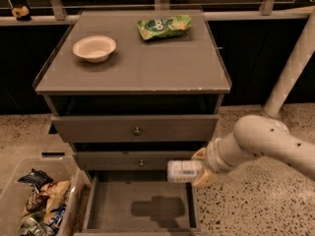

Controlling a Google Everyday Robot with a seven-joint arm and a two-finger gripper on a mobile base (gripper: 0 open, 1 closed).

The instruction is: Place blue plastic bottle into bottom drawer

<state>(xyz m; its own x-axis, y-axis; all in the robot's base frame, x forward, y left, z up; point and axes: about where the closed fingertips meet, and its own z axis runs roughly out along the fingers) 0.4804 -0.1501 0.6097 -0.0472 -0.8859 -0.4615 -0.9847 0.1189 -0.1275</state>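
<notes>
My gripper (199, 168) is shut on the blue plastic bottle (183, 171), a small clear bottle with a pale blue-and-white label. It holds the bottle on its side, pointing left, above the right part of the bottom drawer (140, 211). That drawer is pulled open, a wide grey box with a plain floor. The bottle and arm cast a shadow on the floor of the drawer. My white arm (268, 144) reaches in from the right.
Two upper drawers with brass knobs (137, 131) are above, the top one slightly out. A white bowl (94, 48) and a green snack bag (164, 26) lie on the cabinet top. A clear bin of snacks (39, 203) stands at the lower left.
</notes>
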